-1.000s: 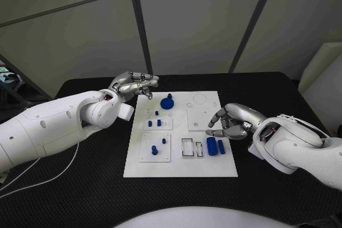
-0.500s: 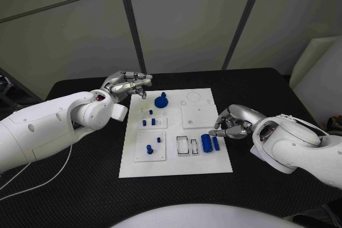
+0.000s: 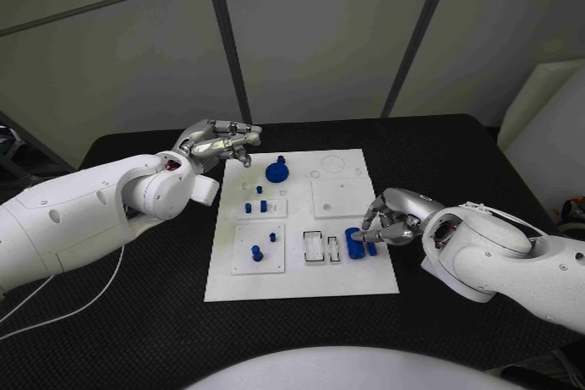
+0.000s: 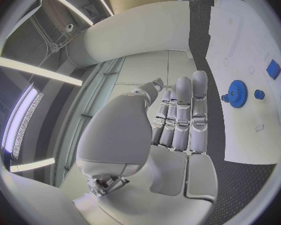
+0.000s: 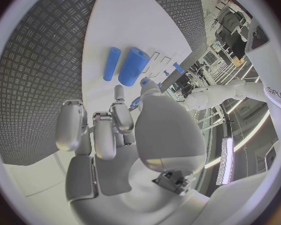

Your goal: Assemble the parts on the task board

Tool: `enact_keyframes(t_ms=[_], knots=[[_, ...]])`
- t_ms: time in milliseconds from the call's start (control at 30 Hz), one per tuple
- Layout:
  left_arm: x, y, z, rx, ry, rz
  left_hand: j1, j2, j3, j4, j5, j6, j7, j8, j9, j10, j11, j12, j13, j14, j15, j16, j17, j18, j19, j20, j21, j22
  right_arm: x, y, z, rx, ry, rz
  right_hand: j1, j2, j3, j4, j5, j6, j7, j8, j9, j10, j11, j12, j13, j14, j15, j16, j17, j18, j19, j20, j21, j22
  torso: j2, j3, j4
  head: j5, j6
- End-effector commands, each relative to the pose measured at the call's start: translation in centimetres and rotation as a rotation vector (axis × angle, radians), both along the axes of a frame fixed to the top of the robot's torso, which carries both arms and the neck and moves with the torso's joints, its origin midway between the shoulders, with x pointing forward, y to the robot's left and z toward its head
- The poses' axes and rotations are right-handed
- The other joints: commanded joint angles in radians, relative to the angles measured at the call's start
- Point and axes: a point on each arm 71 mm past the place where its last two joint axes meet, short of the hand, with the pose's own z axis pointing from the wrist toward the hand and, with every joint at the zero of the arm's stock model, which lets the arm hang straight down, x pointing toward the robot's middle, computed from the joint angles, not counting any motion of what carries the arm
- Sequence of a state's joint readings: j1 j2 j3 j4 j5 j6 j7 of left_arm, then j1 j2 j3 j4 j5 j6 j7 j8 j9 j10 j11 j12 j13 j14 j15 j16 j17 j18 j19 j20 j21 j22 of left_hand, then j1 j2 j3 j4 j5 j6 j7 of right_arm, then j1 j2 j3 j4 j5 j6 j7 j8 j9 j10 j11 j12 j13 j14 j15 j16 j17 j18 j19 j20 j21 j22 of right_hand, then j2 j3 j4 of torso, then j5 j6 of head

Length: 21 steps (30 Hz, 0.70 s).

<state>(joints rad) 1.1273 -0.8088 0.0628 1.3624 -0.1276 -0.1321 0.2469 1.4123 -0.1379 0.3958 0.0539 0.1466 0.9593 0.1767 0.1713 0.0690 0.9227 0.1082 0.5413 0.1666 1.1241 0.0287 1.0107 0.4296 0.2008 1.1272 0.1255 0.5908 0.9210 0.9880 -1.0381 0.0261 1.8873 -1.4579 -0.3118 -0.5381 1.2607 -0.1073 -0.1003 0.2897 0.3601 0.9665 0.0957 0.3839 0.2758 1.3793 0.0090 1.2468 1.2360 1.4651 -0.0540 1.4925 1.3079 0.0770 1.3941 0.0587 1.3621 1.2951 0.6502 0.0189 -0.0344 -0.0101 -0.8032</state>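
Note:
The white task board (image 3: 329,276) lies in the middle of the black table. On its right side a thick blue cylinder (image 3: 355,243) lies beside a thinner blue rod (image 3: 370,245). My right hand (image 3: 392,217) hovers just right of them, fingers apart and curved, with the fingertips at the thick cylinder's far end; I cannot tell if they touch it. The right wrist view shows the cylinder (image 5: 134,66) and rod (image 5: 112,63) lying free on the board (image 5: 134,20). My left hand (image 3: 221,141) hangs empty over the board's far left corner, near the blue gear (image 3: 278,173) (image 4: 238,93).
Small blue pegs stand in two white plates on the board's left side (image 3: 254,208) (image 3: 257,254). A plain square plate (image 3: 341,198) and narrow slots (image 3: 319,248) sit mid-board. Black table surrounds the board, with free room in front and at the right.
My right hand has moved left and nearer over the board's right edge, bringing its fingertips to the thick cylinder. The left hand has stayed put. The camera shifted slightly at first.

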Motion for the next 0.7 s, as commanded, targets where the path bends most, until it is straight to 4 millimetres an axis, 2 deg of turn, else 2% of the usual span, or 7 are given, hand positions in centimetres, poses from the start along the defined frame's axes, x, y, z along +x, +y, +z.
enact_keyframes(t_ms=[33, 700], knots=[[0.0, -0.1, 0.2, -0.003, -0.008, -0.006, 0.001, 0.005, -0.007, 0.001, 0.004, -0.009, 0.001, 0.005, -0.001, -0.006, 0.001, 0.006, -0.002, -0.005, 0.001, -0.005, -0.001, -0.018, 0.003, 0.000, -0.005, -0.001, -0.2, 0.3, -0.3, -0.015, 0.017, 0.009, -0.005, 0.006, -0.006, 0.002, -0.005, -0.010, -0.001, 0.003, 0.001, -0.001, 0.008, 0.006, 0.001, 0.073, 0.004, 0.003, 0.084, -0.011, 0.003, 0.002, 0.003, 0.001, 0.000, 0.0000, -0.0005, 0.001, -0.002], [0.0, -0.1, 0.1, -0.003, -0.006, -0.007, 0.001, 0.005, -0.007, 0.001, 0.004, -0.009, 0.001, 0.005, -0.001, -0.006, 0.001, 0.006, -0.002, -0.005, 0.001, -0.005, -0.001, -0.018, 0.003, 0.000, -0.005, -0.001, -0.3, 1.3, -2.4, -0.047, 0.072, 0.042, -0.001, 0.013, -0.013, 0.000, -0.005, -0.012, -0.002, 0.013, 0.009, 0.000, 0.008, 0.008, 0.007, 0.073, 0.004, 0.004, 0.085, -0.011, 0.002, 0.003, 0.002, 0.000, 0.000, -0.0014, -0.0005, 0.005, -0.005]])
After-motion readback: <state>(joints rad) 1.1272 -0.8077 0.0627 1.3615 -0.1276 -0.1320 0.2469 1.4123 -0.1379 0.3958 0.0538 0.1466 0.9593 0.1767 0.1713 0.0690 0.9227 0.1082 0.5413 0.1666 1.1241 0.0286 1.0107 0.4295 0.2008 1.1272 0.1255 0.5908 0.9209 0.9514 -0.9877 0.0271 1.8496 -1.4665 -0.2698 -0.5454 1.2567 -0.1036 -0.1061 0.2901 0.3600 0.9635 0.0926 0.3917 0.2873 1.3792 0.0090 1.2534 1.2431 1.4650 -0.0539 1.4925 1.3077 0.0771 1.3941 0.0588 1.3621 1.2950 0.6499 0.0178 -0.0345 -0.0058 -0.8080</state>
